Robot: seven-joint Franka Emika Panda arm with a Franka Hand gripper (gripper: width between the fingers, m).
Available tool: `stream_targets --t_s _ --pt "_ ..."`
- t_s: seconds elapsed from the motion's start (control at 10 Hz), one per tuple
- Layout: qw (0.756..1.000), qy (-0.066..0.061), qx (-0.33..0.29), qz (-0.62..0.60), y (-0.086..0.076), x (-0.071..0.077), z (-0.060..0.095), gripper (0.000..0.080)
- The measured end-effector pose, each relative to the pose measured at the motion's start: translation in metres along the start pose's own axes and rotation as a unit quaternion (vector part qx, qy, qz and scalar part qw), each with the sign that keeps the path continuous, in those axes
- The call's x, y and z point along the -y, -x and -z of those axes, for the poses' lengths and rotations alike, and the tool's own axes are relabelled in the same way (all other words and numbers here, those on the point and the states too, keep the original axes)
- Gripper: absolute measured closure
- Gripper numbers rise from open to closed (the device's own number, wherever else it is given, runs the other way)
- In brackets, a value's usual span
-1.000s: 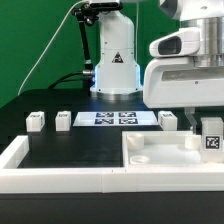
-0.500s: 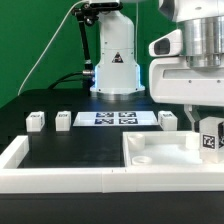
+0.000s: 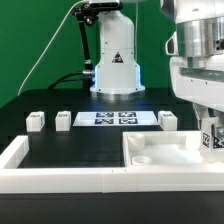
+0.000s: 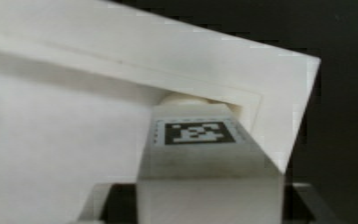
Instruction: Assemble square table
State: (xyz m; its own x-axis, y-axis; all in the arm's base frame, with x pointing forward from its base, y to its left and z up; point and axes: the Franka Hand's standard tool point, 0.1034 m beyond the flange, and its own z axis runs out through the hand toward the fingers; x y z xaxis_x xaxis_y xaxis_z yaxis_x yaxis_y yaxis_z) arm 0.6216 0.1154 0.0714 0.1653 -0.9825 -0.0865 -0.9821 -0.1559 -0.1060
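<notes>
The square table's white slab (image 3: 160,158) lies flat at the exterior view's lower right. My gripper (image 3: 209,132) hangs over its near right corner, shut on a short white tagged leg (image 3: 213,141). In the wrist view that leg (image 4: 197,150) runs upright between my dark fingers (image 4: 115,202), its tag facing the camera and its far end at the slab's corner (image 4: 274,85). I cannot tell whether the leg touches the slab. Three more legs stand on the black table: two (image 3: 36,121) (image 3: 64,119) at the left and one (image 3: 167,118) beside the marker board.
The marker board (image 3: 120,118) lies at the back centre, in front of the arm's white base (image 3: 116,65). A long low white border wall (image 3: 60,178) runs along the front and up the left side.
My gripper has kept the leg in the same place, and the hand has turned about its upright axis. The slab and the loose legs have not moved.
</notes>
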Motion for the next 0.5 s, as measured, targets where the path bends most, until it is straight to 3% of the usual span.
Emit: stream_targets --t_s 0.4,0.5 --pt "0.993 -0.001 0.014 -0.121 -0.0001 -0.0002 -0.0002 0.0507" --pt "0.987 -0.001 0.018 -0.160 0.0017 -0.0003 -0.0006 0.0387"
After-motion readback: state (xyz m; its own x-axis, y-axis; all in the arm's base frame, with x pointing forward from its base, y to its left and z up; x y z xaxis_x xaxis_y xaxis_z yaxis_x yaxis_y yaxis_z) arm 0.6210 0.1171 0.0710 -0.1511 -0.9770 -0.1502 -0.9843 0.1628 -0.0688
